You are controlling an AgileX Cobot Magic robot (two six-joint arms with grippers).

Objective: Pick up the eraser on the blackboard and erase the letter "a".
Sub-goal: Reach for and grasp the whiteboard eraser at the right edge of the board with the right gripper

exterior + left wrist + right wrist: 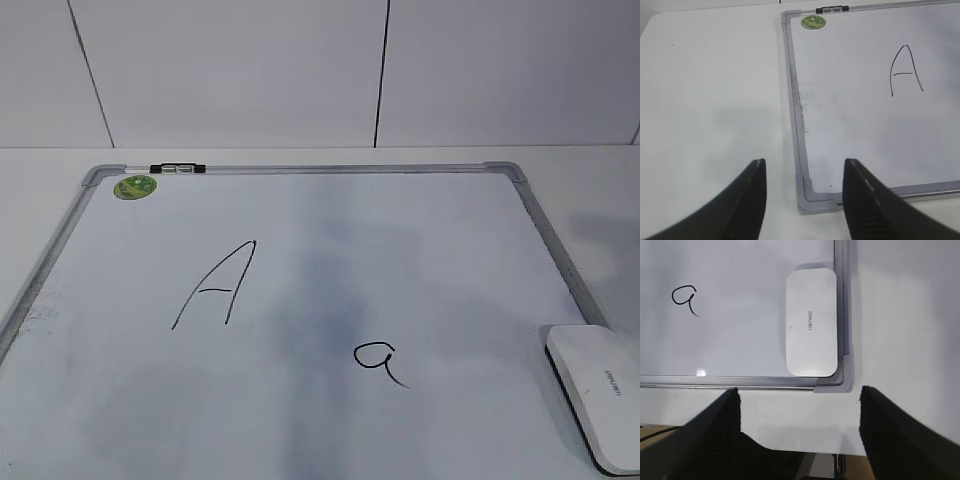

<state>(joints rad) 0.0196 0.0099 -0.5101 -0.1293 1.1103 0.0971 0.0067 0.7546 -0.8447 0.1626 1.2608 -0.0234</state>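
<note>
Eraser point(810, 322) lies flat in the whiteboard point(300, 400) corner against the frame; right gripper point(799, 405) and left gripper point(804, 172) spread, empty. Risk: frame may obstruct a finger, causing slippage; letter "a" point(376, 360) unerased.

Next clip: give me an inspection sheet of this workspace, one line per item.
Surface: white table, bare around the board.
Whiteboard: lies flat on the table; faint grey smears.
Eraser: flat in the board's near right corner, against the frame, untouched.
Letter "a": intact, left of the eraser.
Capital "A": intact.
Clutter: green sticker and black clip at the far left corner.
Left gripper: open, above the near left corner.
Right gripper: open, short of the eraser.
Cables: a black one below the table's near edge.
Surroundings: white panelled wall.
</note>
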